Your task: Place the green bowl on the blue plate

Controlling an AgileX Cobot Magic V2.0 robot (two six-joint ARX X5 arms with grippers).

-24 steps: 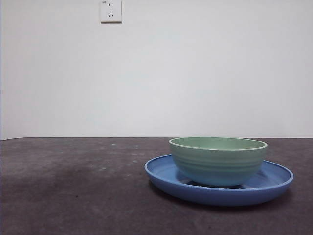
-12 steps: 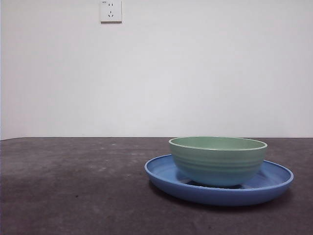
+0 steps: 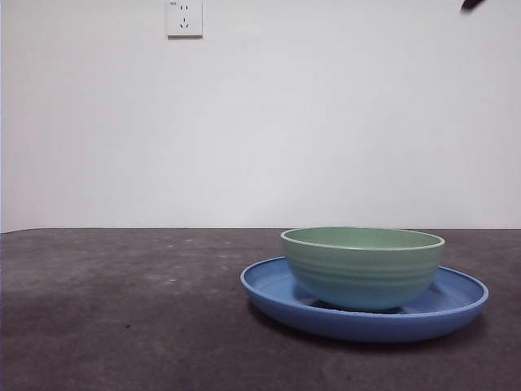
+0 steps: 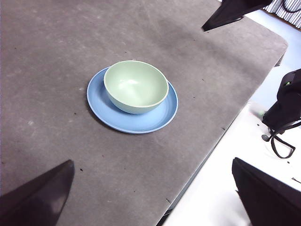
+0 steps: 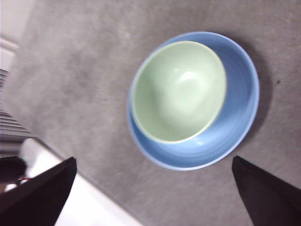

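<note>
A plain white wall [image 3: 326,122] — one socket [image 3: 185,18] high up — behind a dark grey tabletop [image 3: 122,309].

Dark grey table [image 3: 122,309], perhaps felt-covered, blue plate [image 3: 456,305] resting directly on it

**Both arms raised, grippers unloaded**

The left gripper [image 4: 153,197] is held high above the table with its two black jaws spread wide and nothing between them. The right gripper [image 5: 153,193] is likewise held aloft, jaws parted and unloaded (its dark tip [image 3: 472,4] is seen at the upper corner of the front view). No contact is made by either gripper.
</note>
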